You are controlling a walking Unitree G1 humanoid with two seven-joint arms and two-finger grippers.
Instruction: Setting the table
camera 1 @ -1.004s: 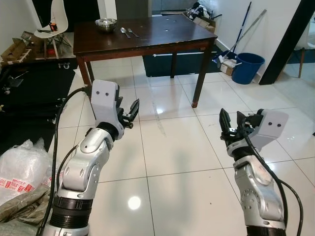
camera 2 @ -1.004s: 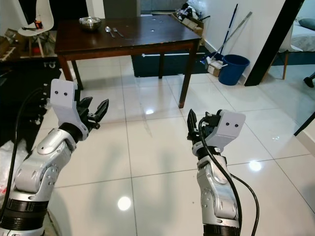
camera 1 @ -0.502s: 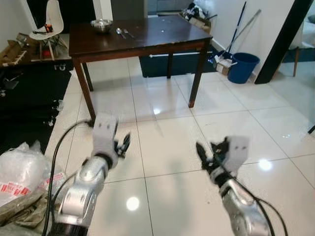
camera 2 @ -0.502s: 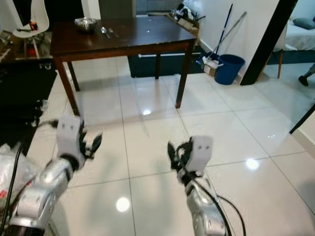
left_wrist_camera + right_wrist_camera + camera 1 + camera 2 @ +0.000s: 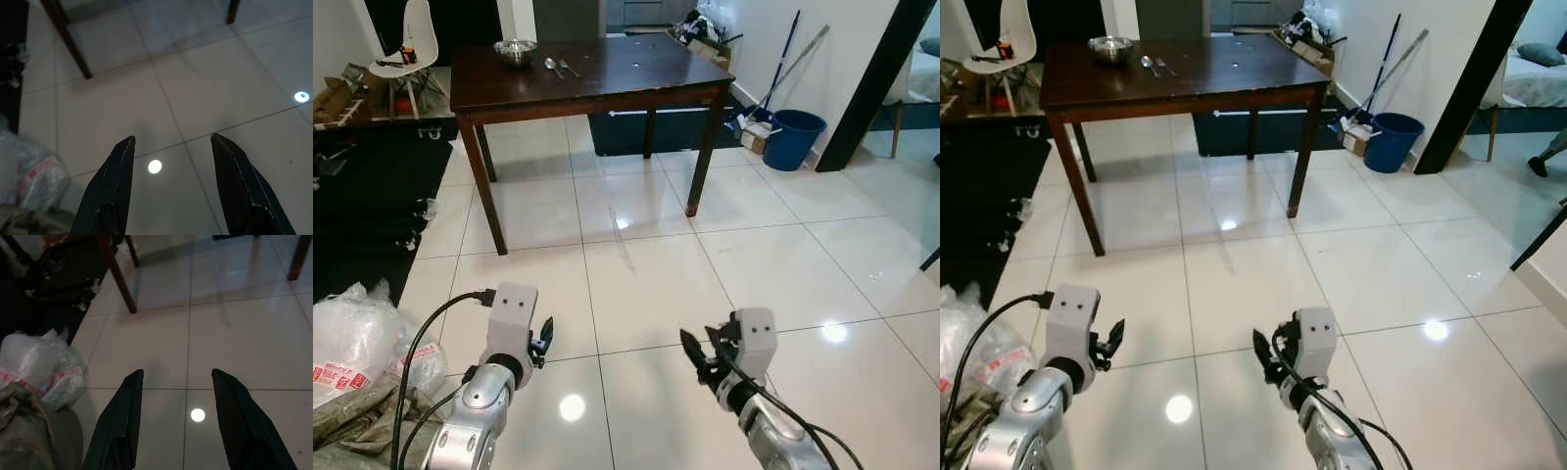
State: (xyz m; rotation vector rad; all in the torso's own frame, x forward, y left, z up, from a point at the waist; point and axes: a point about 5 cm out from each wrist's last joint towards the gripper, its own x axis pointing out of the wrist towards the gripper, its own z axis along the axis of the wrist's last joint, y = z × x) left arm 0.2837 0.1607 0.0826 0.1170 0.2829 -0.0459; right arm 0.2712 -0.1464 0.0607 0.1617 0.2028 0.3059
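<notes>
Two grippers now hang low over the white tile floor (image 5: 773, 264), having dropped from chest height a second ago while the dark wooden table (image 5: 636, 73) stays at nearly the same place in view. Left gripper (image 5: 171, 142) and right gripper (image 5: 176, 374) both stand wide apart, holding nothing. Setting the table appears barely begun: the robot stands well apart from it. At the table's far left corner sits a metal bowl (image 5: 515, 50), with a spoon (image 5: 551, 66) and fork (image 5: 569, 67) just beside it, long axes running roughly front-to-back, heads pointing away from the robot.
</notes>
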